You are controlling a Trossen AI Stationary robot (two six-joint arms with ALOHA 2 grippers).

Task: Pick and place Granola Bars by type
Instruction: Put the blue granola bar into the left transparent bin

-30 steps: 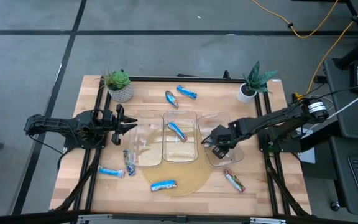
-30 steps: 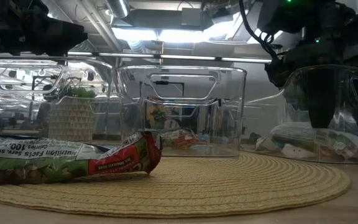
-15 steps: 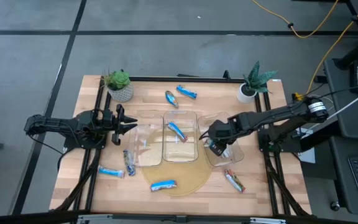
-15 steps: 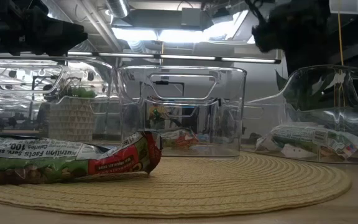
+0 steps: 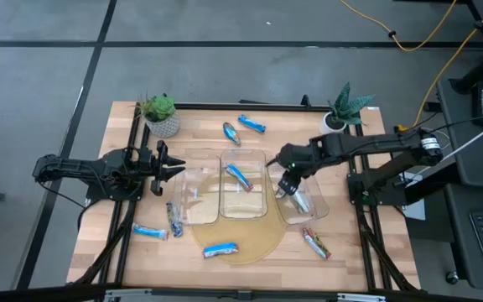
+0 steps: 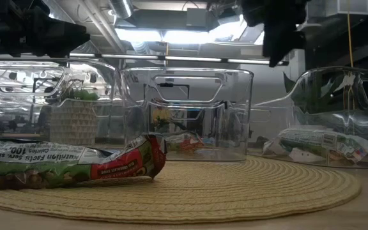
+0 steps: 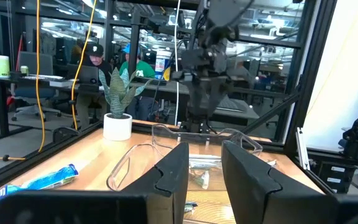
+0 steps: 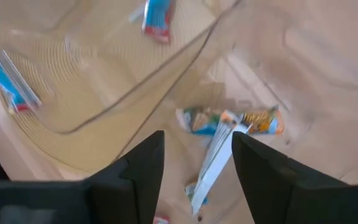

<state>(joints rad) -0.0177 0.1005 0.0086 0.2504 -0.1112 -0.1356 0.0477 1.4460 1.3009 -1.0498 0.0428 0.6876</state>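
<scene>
My right gripper [image 5: 286, 186] [image 8: 197, 134] hangs open above the right clear bin [image 5: 309, 208], with nothing between its fingers. Below it a silvery-orange granola bar [image 8: 232, 121] [image 6: 318, 142] and a blue-and-white one [image 8: 211, 167] lie flat on that bin's floor. A blue bar [image 5: 240, 176] lies in the middle bin [image 5: 243, 205]. Loose bars rest on the table: two at the far side [image 5: 252, 125] [image 5: 231, 132], three near the left front [image 5: 174, 220] [image 5: 150, 231] [image 5: 220, 249], one at the right front [image 5: 315, 242]. My left gripper [image 5: 179, 165] [image 7: 205, 152] waits open at the table's left, pointing level.
The left clear bin [image 5: 189, 197] stands beside my left gripper. All three bins sit on or around a round woven mat [image 6: 235, 185]. Two potted plants [image 5: 161, 115] [image 5: 342, 109] stand at the far corners. A black frame rail [image 5: 128, 235] runs along the table's sides.
My right gripper has risen out of the right bin and gone a little toward the far edge and the middle bin, turning at the wrist as it climbed. The bar beneath it stays lying on the bin's floor.
</scene>
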